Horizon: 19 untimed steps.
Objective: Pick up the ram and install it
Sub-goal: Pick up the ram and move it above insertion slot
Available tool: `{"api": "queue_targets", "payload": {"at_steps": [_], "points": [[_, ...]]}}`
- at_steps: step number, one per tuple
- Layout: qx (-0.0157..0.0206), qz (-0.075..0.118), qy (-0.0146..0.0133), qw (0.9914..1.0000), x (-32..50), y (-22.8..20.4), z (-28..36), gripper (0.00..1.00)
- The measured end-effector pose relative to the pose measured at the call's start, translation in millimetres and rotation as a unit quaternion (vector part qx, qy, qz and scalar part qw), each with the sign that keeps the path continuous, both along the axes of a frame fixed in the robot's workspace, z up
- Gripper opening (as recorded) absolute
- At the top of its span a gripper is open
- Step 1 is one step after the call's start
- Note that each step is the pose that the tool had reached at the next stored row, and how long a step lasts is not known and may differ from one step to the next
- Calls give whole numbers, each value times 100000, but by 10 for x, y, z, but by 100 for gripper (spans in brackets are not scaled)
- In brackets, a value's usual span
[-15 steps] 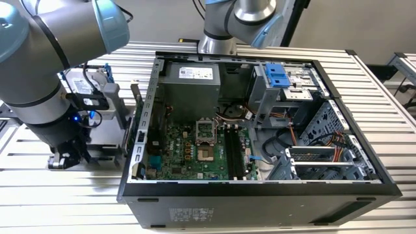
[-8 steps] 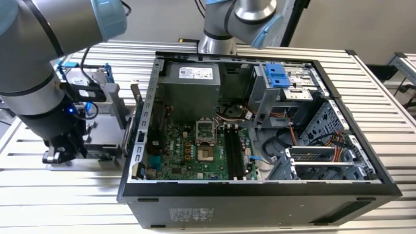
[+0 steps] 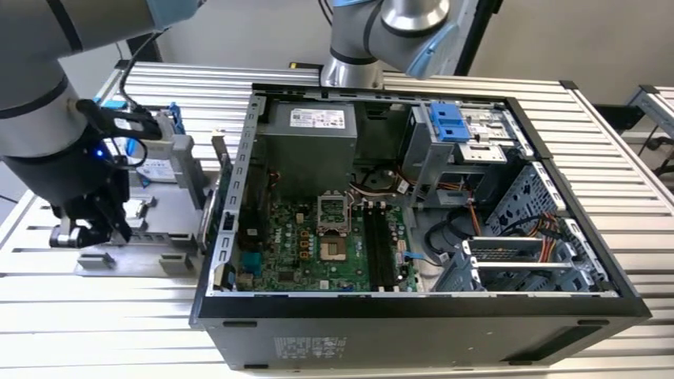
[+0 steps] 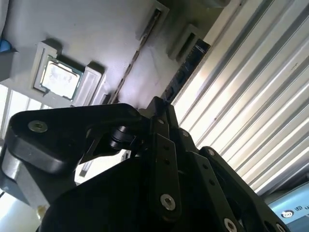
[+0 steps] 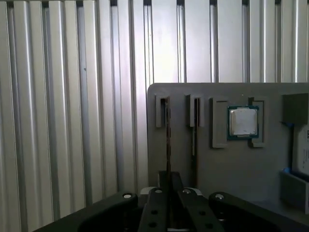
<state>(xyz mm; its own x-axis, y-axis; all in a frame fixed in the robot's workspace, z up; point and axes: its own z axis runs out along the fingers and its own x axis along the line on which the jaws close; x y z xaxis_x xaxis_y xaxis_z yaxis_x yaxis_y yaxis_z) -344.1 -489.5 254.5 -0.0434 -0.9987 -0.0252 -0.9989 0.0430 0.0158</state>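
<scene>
Dark and very thin, the ram [image 5: 167, 135] is held on its long edge in the gripper, lifted out of its narrow slot in a grey tray [image 5: 231, 169]. In the first wrist view it is seen edge-on, so it reads as a fine dark line running from over a raised slot block towards the camera. In the second wrist view it [image 4: 186, 67] shows a little of one flat side, almost black, long and narrow; a row of chips can be made out on it.

The hand [image 5: 169, 176] sits over the middle of the ram, its two black fingers drawn close together with the board's edge between them, pinching it. The second wrist view shows the same fingertips [image 4: 159, 104] meeting around the stick's middle.

A second stick [image 5: 194, 130] stands in the next slot, just beside the first and parallel to it. Beyond that a square silver processor [image 5: 243, 122] lies flat in its own recess.

In the exterior view the arm [image 3: 43, 150] reaches down at that view's left, with the hand [image 3: 82, 235] low over the tray [image 3: 126, 260]. The tray rests on a ribbed metal surface [image 3: 106, 316], beside an open computer case [image 3: 421, 316] whose green motherboard [image 3: 305, 245] faces up.
</scene>
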Motion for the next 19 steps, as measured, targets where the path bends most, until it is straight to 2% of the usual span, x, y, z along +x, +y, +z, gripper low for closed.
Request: {"api": "queue_targets", "payload": {"at_steps": [19], "points": [[-2,0,1,100000,0,0,862,0]]}}
